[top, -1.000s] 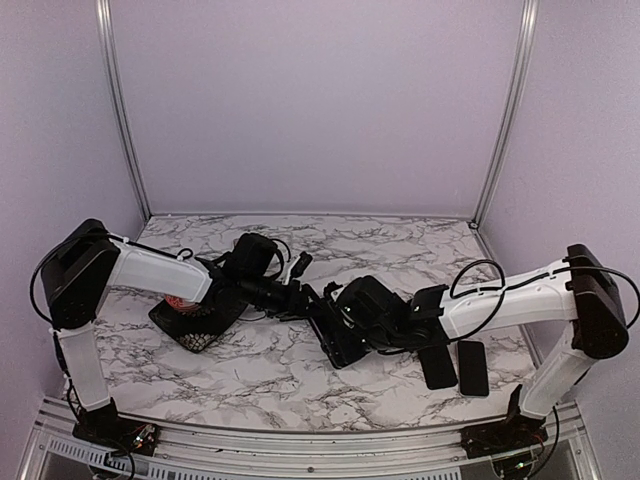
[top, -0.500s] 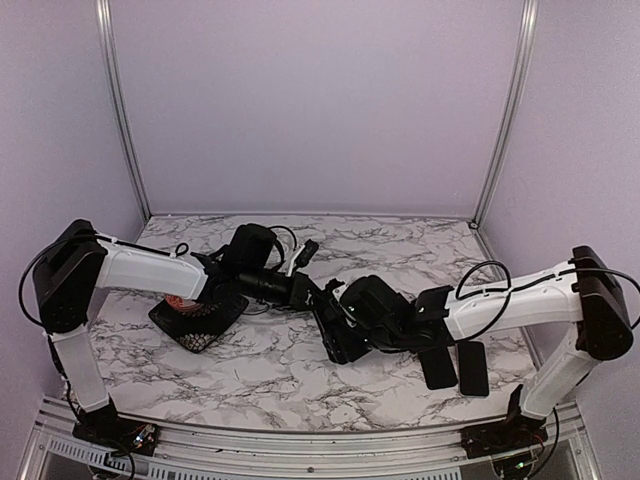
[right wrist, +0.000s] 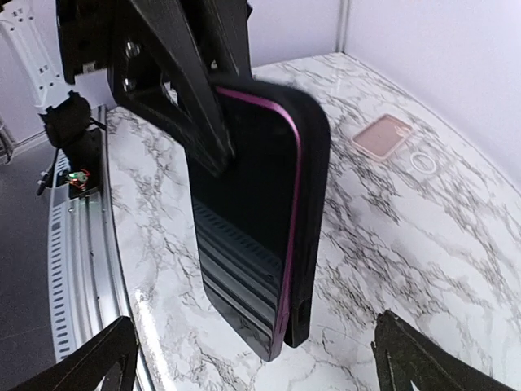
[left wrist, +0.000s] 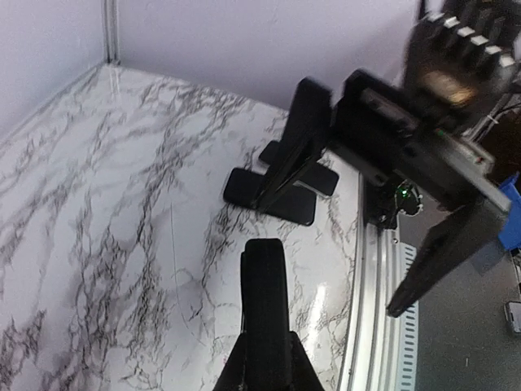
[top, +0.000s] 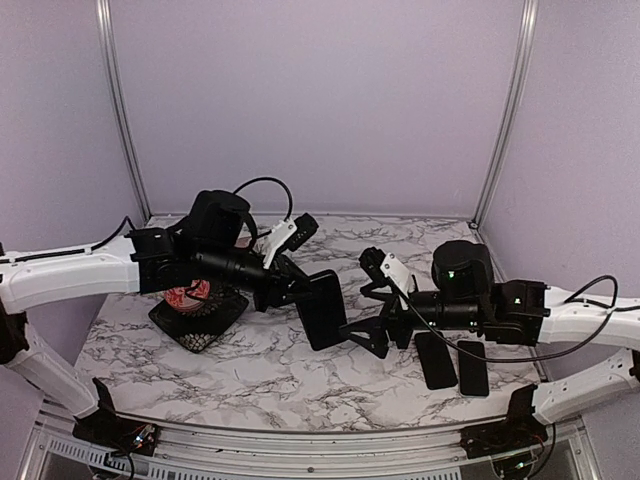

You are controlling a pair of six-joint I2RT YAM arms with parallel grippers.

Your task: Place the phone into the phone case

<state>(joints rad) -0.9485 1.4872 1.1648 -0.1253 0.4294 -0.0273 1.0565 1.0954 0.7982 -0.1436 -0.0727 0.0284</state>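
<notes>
My left gripper (top: 292,290) is shut on the phone (top: 322,308) and its black phone case (right wrist: 313,171), and holds them upright above the table. In the right wrist view the phone (right wrist: 244,236) shows a dark screen with a purple rim. It lies in the case, and its lower corner stands a little out of it. In the left wrist view the phone and case (left wrist: 264,293) show edge-on between my fingers. My right gripper (top: 358,295) is open and empty, just right of the phone, with its fingers (right wrist: 89,362) spread wide on either side.
Two dark flat slabs (top: 435,360) (top: 472,367) lie at the front right under the right arm. A black mesh object (top: 197,318) with something red on it lies at the left. A pink case (right wrist: 383,134) and a small ring (right wrist: 422,163) lie on the marble.
My left gripper has lifted the phone and case off the table and turned them upright. My right gripper has drawn back to the right, risen, and stands open.
</notes>
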